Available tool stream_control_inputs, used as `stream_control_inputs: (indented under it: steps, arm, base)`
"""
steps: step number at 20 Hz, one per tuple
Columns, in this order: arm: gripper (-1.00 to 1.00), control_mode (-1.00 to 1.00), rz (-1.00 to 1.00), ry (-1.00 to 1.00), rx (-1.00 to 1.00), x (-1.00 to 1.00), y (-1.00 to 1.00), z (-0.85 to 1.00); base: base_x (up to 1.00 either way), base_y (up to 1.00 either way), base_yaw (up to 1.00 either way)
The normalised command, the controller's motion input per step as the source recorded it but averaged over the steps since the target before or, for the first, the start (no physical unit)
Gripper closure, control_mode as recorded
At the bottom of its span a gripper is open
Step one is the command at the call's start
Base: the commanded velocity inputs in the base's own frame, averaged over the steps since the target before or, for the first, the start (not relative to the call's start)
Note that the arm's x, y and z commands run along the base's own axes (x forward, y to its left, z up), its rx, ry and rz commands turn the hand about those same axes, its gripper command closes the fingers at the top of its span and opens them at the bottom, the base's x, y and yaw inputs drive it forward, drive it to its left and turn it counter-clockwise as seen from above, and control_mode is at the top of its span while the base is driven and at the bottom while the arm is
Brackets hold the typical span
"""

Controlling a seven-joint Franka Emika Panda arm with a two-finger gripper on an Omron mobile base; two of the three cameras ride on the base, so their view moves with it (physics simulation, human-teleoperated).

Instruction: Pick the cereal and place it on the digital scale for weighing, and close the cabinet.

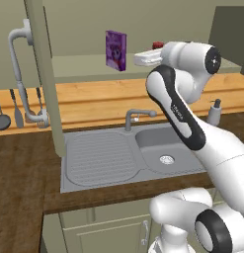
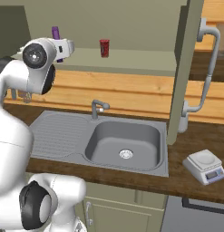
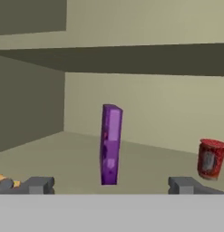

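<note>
Reaching into the open cabinet [image 1: 44, 74], your gripper [image 3: 111, 185] has its jaws spread wide and empty, with the cereal [image 3: 110, 144] upright on the shelf just ahead between them, so next advance and close.

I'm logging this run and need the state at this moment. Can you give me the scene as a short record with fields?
cereal: purple box upright on the cabinet shelf, not held
tool: open, level with the box, fingertips short of it
red can: on the same shelf, apart from the box
cabinet: doors open
digital scale: on the counter beside the sink, nothing on it
sink: basin with faucet
</note>
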Motion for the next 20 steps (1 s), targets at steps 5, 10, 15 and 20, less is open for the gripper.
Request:
stream_control_inputs:
  steps: [5,10,15,20]
  arm:
    - [-1.00,-1.00,0.00,0.00,0.05,0.55,0.03,0.02]
    - [-1.00,-1.00,0.00,0.00,0.12,0.37,0.02,0.00]
    - [-1.00,-1.00,0.00,0.00,0.08,0.33,0.17,-0.02]
    - [-1.00,-1.00,0.00,0.01,0.00,0.46,0.26,-0.01]
  base:
    - [0.00,0.00,0.00]
    - [0.00,0.00,0.00]
    - [0.00,0.00,0.00]
    - [0.00,0.00,0.00]
